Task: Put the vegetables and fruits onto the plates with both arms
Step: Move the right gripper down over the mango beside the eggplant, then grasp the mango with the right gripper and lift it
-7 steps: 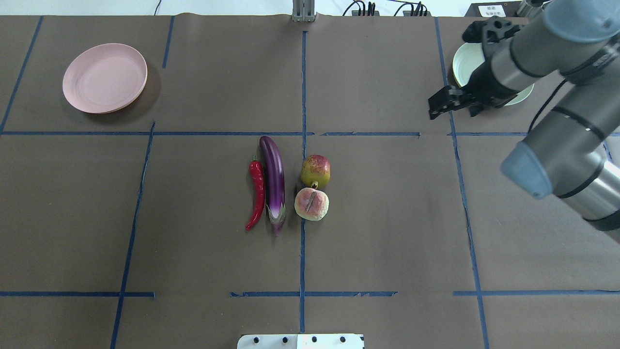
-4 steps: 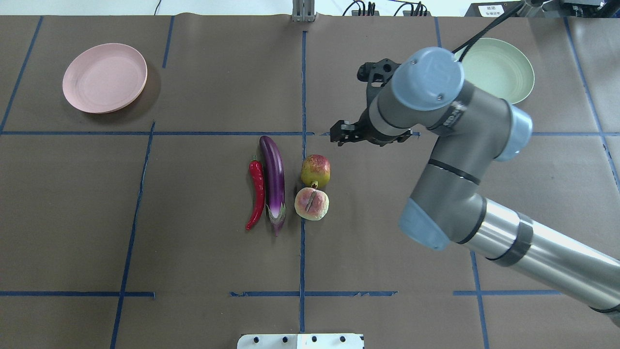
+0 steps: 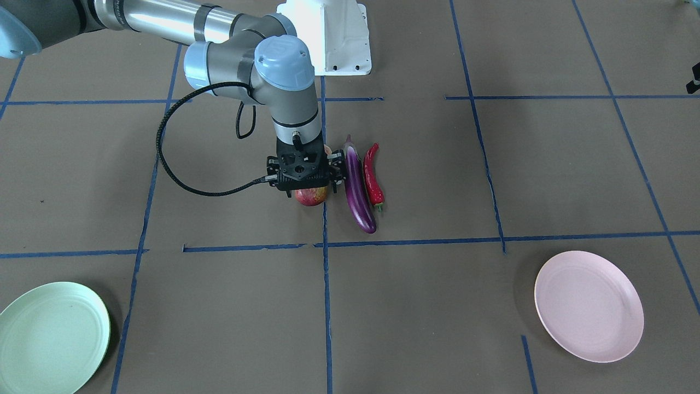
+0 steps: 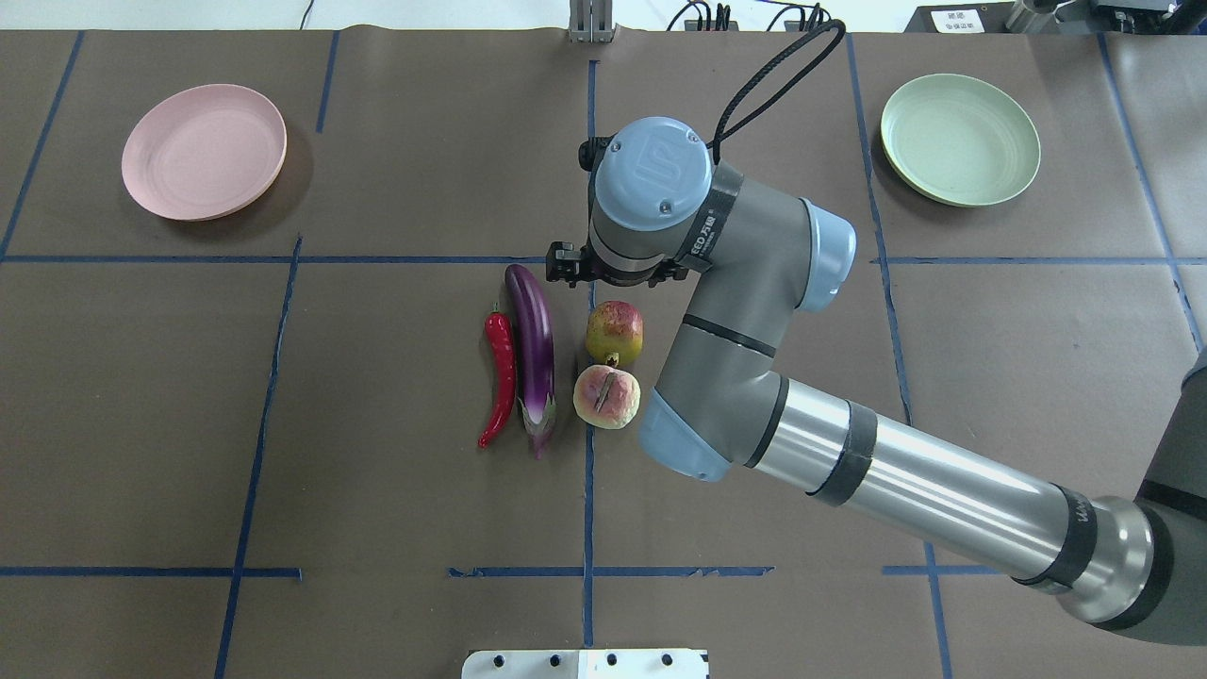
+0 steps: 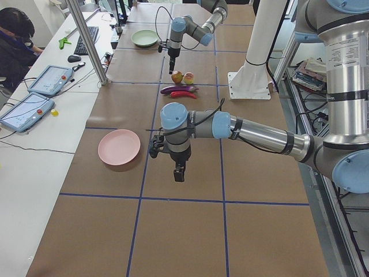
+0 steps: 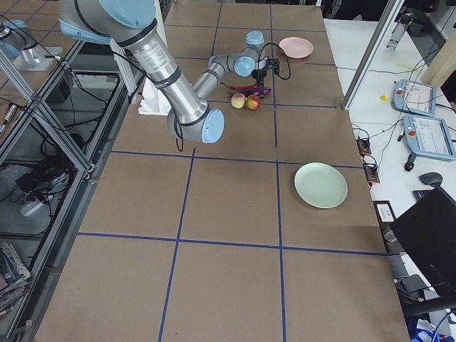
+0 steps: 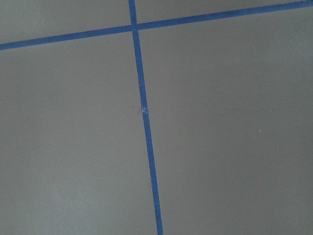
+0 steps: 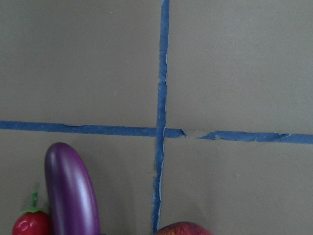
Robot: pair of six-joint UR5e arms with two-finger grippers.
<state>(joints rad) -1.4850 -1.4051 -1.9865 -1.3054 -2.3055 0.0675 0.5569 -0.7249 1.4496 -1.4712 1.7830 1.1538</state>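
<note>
The purple eggplant [image 4: 533, 354], red chili [image 4: 500, 377], pomegranate [image 4: 615, 332] and peach [image 4: 606, 397] lie together at the table's middle. The pink plate [image 4: 204, 151] sits far left and the mint green plate [image 4: 960, 139] far right, both empty. In the front-facing view my right gripper [image 3: 310, 187] hangs open just above the pomegranate [image 3: 311, 196], apart from it. The right wrist view shows the eggplant tip [image 8: 68, 191] and the pomegranate's top edge [image 8: 181, 228]. My left gripper [image 5: 179, 173] hovers over bare paper near the pink plate [image 5: 119, 146]; it is open.
Blue tape lines divide the brown paper. The white base block [image 3: 339, 38] stands at the robot's edge. A black cable [image 3: 164, 148] loops off the right wrist. An operator [image 5: 14, 46] with tablets sits beyond the table's far side.
My right arm has swept from the green plate leftward to above the pomegranate. The produce and plates have not moved.
</note>
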